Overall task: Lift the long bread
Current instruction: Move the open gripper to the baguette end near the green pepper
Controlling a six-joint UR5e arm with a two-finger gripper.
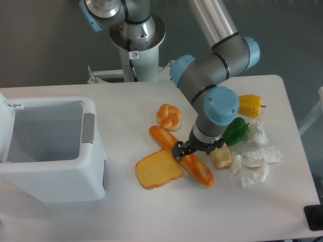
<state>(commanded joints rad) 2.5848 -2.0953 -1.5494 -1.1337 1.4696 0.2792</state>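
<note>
From the fixed camera, the long bread (177,153) lies diagonally on the white table (151,212), its middle under the gripper (183,150). The gripper is well above the loaf, its dark fingers open over the loaf's middle; they do not clamp it. The toast slice (157,175) touches the loaf's lower left side. The knotted bun (169,116) sits just above the loaf's upper end. A green pepper (236,131) lies to the loaf's right.
</note>
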